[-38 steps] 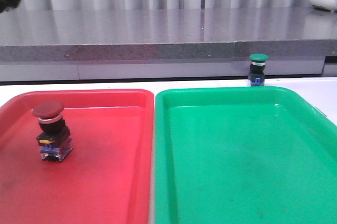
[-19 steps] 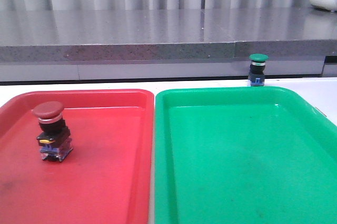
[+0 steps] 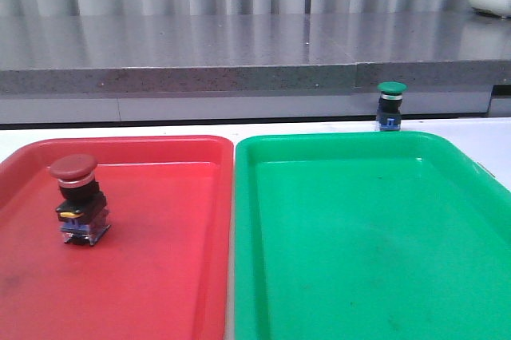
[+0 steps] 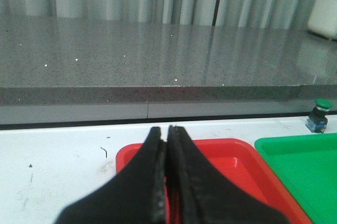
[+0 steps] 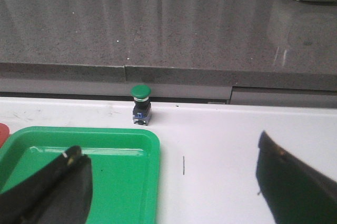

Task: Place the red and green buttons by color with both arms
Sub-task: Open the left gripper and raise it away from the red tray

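The jaws of the left gripper (image 4: 167, 145) are pressed together with nothing between them, and they hang above the near edge of the red tray (image 4: 231, 155). The jaws of the right gripper (image 5: 174, 182) are spread wide and empty; one finger is over the green tray (image 5: 121, 182) and the other is over the white table (image 5: 221, 145).

In the front view neither arm appears. One second ago a dark part of an arm was in the upper left corner of that view, and now it is gone, so I judge the left arm has pulled back after its work.

The red button (image 3: 77, 200) stands upright inside the red tray, toward its left side, and nothing holds it. This half of the task looks finished.

The green button (image 5: 141, 104) stands upright on the table, just behind the far rim of the green tray and not in it. It has not moved in the last second. It lies ahead of the right gripper, nearly between the open fingers but well apart from them.

The remaining step, in my judgement, belongs to the right arm: to reach forward, close on the green button and bring it into the green tray. The button is small and tall, so a grip too high on the cap may tip it.
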Robot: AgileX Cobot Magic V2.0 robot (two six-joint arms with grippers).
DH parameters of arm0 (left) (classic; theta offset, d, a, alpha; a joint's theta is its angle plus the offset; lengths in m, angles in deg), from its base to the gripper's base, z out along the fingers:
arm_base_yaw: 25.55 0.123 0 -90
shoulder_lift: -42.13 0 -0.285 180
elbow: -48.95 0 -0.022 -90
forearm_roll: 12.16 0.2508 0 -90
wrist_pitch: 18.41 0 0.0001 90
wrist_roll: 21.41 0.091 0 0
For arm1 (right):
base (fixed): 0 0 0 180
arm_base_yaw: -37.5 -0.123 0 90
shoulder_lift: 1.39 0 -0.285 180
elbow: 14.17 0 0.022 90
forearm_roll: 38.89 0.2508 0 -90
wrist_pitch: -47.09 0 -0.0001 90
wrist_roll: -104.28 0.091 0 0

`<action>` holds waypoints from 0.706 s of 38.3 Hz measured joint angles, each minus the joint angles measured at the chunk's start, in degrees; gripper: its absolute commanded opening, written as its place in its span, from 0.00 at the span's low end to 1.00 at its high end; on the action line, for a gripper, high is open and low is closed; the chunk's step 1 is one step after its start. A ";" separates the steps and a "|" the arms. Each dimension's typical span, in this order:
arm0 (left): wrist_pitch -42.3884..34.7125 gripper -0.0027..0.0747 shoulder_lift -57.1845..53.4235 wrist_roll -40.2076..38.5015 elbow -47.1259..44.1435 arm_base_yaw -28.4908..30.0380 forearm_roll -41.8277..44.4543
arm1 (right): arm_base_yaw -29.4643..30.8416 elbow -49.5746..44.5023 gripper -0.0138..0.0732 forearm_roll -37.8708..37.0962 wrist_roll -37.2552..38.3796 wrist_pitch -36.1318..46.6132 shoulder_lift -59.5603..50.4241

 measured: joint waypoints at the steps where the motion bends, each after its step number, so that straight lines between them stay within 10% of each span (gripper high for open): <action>1: 0.00 0.01 -0.38 0.00 -0.10 0.00 0.00 | 0.00 0.00 0.90 0.00 0.00 0.00 0.00; 27: 0.00 0.01 -1.02 0.00 -0.23 0.00 0.00 | 0.00 0.00 0.87 0.00 0.00 3.42 1.84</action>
